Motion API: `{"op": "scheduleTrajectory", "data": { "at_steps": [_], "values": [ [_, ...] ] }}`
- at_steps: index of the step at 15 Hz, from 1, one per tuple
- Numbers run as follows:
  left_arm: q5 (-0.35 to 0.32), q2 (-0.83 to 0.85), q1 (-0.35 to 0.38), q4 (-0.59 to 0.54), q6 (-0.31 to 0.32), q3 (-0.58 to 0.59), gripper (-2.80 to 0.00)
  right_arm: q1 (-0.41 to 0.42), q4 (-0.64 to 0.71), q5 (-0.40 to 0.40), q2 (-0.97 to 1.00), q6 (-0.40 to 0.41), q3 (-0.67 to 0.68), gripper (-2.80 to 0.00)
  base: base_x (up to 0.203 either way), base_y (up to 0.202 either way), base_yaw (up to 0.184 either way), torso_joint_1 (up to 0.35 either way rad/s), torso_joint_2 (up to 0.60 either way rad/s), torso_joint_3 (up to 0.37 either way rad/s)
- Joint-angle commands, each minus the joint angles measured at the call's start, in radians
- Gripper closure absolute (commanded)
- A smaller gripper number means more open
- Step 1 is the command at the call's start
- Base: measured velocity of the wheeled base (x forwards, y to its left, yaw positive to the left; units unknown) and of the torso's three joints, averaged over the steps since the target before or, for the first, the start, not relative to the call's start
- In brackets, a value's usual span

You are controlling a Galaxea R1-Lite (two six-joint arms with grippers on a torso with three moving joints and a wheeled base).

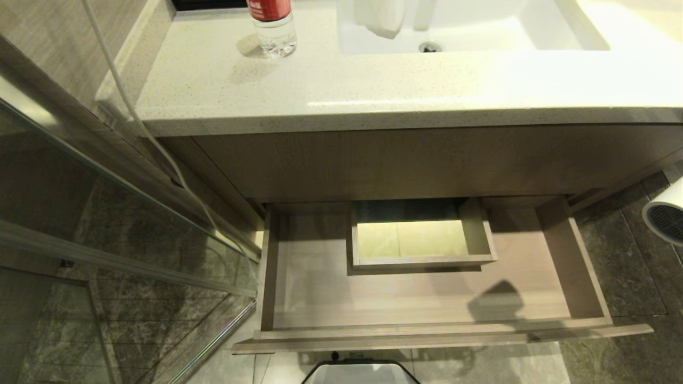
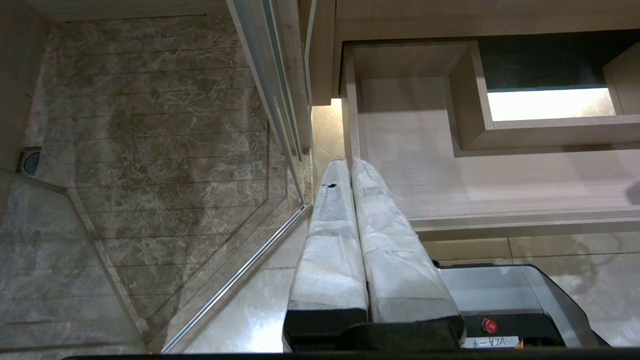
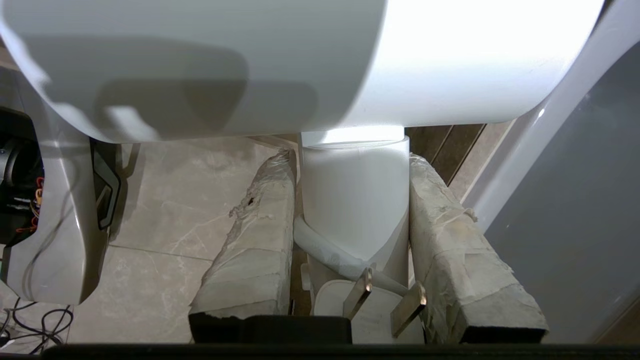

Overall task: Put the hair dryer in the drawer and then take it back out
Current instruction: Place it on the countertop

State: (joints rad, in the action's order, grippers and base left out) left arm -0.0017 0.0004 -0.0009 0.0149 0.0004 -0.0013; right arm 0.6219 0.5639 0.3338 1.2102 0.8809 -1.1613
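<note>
Beyond the drawer's (image 1: 427, 298) right wall, I'm carrying the hair dryer (image 1: 664, 213), its handle clamped in my right gripper (image 3: 352, 240); I'm watching for the dangling plug (image 3: 370, 305) snagging that wall.

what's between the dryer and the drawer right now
Nothing visible. The dryer, clamped in the right gripper, hangs off the open drawer's right side; only bare floor shows between them.

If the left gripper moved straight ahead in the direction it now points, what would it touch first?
Probably the drawer: the left gripper aims at its left front corner. Depth is unclear; it might pass just beside the side wall.
</note>
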Motion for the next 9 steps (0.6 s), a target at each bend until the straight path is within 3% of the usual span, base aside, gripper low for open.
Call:
{"op": "scheduleTrajectory", "data": {
  "at_steps": [1, 4, 9],
  "values": [
    [0.000, 0.001, 0.000, 0.000, 0.000, 0.000, 0.00, -0.001, 0.002, 0.002, -0.004, 0.006, 0.002, 0.00, 0.000, 0.000, 0.000, 0.000, 0.00, 0.000],
    [0.000, 0.001, 0.000, 0.000, 0.000, 0.000, 0.00, 0.000, 0.001, 0.013, -0.007, 0.004, 0.002, 0.00, 0.000, 0.000, 0.000, 0.014, 0.00, 0.016],
    [0.000, 0.001, -0.001, 0.000, 0.000, 0.000, 0.00, 0.001, -0.001, 0.041, -0.025, 0.006, 0.002, 0.00, 0.000, 0.000, 0.000, 0.230, 0.01, 0.234]
  ]
}}
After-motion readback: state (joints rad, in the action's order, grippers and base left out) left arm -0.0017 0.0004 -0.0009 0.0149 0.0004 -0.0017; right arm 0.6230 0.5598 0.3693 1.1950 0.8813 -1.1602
